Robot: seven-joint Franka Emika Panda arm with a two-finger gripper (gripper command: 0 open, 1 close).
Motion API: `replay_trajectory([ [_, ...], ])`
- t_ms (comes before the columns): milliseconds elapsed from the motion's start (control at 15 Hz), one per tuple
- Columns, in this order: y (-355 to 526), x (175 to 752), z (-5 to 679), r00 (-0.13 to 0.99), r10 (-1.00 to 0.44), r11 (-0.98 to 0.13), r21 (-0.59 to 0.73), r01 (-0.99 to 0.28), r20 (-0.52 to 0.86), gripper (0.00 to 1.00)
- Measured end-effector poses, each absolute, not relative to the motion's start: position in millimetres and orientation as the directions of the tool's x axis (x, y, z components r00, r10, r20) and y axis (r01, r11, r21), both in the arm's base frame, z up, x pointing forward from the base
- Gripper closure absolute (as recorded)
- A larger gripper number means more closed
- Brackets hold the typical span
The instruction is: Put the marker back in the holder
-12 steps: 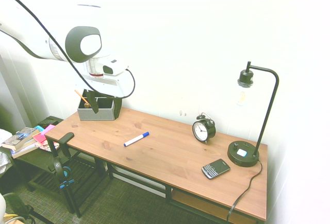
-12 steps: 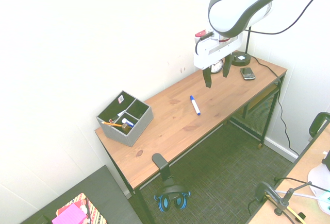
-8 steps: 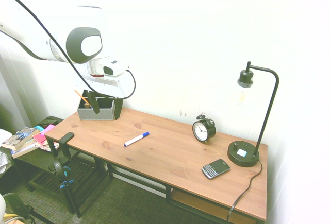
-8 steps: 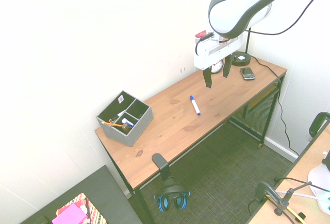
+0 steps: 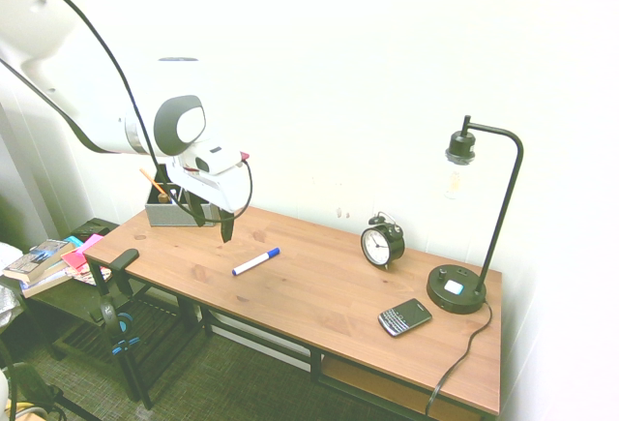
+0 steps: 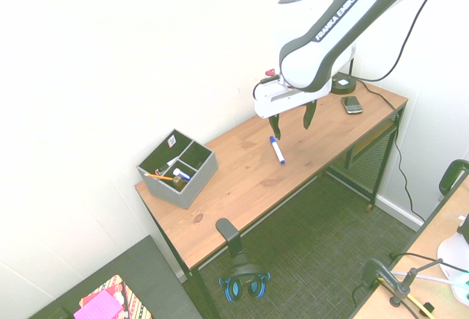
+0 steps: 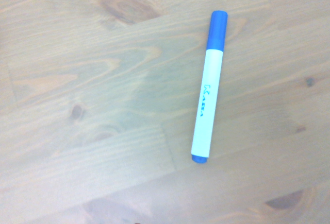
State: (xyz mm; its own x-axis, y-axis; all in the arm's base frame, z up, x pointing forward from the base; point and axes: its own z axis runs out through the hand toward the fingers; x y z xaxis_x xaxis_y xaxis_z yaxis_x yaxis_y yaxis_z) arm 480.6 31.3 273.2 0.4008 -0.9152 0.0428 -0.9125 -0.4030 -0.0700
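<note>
The marker (image 5: 256,261) lies flat on the wooden desk (image 5: 319,295), blue cap toward the wall side, w/ nothing touching it; wrist view shows it (image 7: 208,87) whole, white barrel w/ small blue print, blue cap at one end and a blue tip at the other. The gripper (image 6: 290,122) hangs above the desk pointing down, just off the marker (image 6: 277,149) on the wall side, fingers (image 6: 275,127) spread wide and empty, not touching marker or desk. The holder (image 6: 178,168), grey box w/ dark compartments, sits at the far left end of the desk as the second exterior view shows it, well apart from the marker; an orange-brown stick (image 6: 158,177) leans out of one compartment, and something white w/ blue shows in another. In the first exterior view the holder (image 5: 170,212) is partly hidden behind the arm. At the other end of the desk: a black alarm clock (image 5: 382,242), a black phone (image 5: 404,316) lying flat, and a black desk lamp (image 5: 474,227). Headphones (image 6: 245,286) hang below the desk's front edge.
</note>
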Motion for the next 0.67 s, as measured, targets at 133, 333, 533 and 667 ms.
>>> replay_trajectory([
  [133, 35, 492, 243, 0.385, -0.922, -0.387, -0.074, -0.919, 0.031, 0.0],
  [333, 41, 509, 214, 0.376, -0.926, -0.377, -0.067, -0.924, 0.018, 0.0],
  [533, 36, 521, 199, 0.35, -0.937, -0.35, -0.059, -0.935, 0.01, 1.0],
  [667, 32, 526, 188, 0.337, -0.942, -0.336, -0.061, -0.94, 0.003, 1.0],
])
